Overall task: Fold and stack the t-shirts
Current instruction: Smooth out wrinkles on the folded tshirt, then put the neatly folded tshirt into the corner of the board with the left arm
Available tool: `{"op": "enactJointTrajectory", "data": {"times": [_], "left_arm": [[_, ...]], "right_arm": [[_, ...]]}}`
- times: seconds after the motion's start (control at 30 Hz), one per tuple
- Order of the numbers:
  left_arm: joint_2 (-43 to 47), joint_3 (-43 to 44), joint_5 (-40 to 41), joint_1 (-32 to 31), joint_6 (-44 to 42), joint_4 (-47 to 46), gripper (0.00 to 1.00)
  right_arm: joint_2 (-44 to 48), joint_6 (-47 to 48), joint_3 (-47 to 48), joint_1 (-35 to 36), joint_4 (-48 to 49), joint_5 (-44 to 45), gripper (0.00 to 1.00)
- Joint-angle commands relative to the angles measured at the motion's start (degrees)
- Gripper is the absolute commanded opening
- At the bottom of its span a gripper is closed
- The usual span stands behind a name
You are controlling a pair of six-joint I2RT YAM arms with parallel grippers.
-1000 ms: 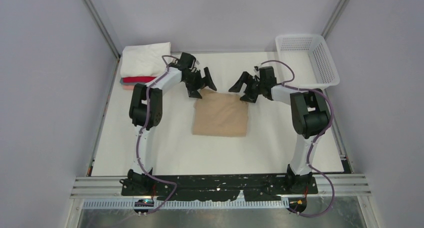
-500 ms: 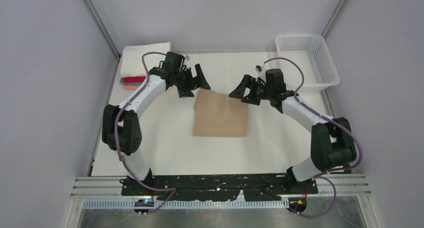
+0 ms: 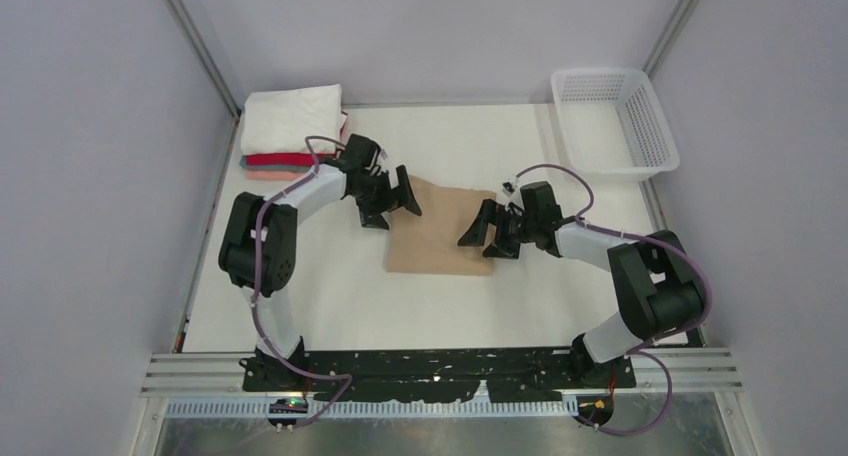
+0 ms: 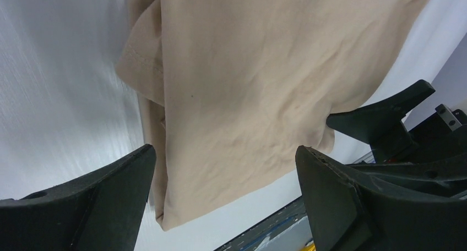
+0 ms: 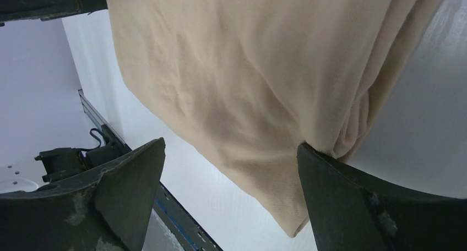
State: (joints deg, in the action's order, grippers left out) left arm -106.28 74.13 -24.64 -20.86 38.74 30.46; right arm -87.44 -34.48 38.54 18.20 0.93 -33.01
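The white counter (image 3: 340, 296) carries three things, set well apart from one another. Near its middle lies the tan t-shirt (image 3: 440, 244), folded into a flat rectangle, with doubled layers of cloth showing along its left and right edges. At the far left corner sits a stack of folded t-shirts (image 3: 290, 141). The salmon-pink t-shirt (image 3: 265, 174) at the bottom rests directly on the counter, with a red t-shirt (image 3: 275, 160) and a bulky white t-shirt (image 3: 293, 119) piled above it. At the far right corner stands a white mesh basket (image 3: 598, 73).
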Motion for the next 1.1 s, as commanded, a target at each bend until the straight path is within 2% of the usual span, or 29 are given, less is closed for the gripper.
{"op": "enactJointTrajectory", "data": {"times": [0.0,0.17,0.3,0.43,0.5,0.67,0.77,0.8,1.0,1.07], "left_arm": [[-3.15,4.26,0.69,0.37,-1.26,2.19,1.00],[-4.90,6.61,7.70,0.38,-2.35,5.92,0.97],[-8.17,8.01,4.95,0.13,-2.14,6.01,0.93],[-11.00,8.79,3.40,-1.14,-1.15,5.65,0.85],[-12.03,9.94,3.18,-2.25,-1.08,5.85,0.77],[-14.64,12.53,2.94,-4.59,-0.51,6.29,0.48],[-16.07,14.89,6.27,-5.91,-0.38,8.69,0.16],[-16.36,15.64,8.23,-6.39,-0.42,9.83,0.02],[-13.36,18.59,18.59,-8.16,-3.42,15.03,0.00],[-11.10,20.23,25.06,-8.35,-5.29,16.83,0.00]], "right_arm": [[-1.21,1.23,0.55,-0.22,2.23,1.54,0.96],[3.79,3.11,1.56,-0.26,-0.42,1.92,0.95],[7.11,3.15,1.44,-0.29,-2.31,-0.11,0.95],[10.65,3.27,1.54,-0.27,-3.13,-0.51,0.95],[12.87,3.12,1.55,-0.27,-3.34,-0.43,0.95],[18.21,3.29,1.11,-0.34,-4.21,0.51,0.95],[20.93,3.53,0.09,-0.72,-4.82,1.19,0.95],[21.40,3.93,-0.37,-0.85,-5.03,1.68,0.95],[24.98,7.13,-0.81,-2.42,-9.05,5.36,0.95],[26.23,8.47,-0.71,-2.50,-9.73,6.92,0.95]]}}
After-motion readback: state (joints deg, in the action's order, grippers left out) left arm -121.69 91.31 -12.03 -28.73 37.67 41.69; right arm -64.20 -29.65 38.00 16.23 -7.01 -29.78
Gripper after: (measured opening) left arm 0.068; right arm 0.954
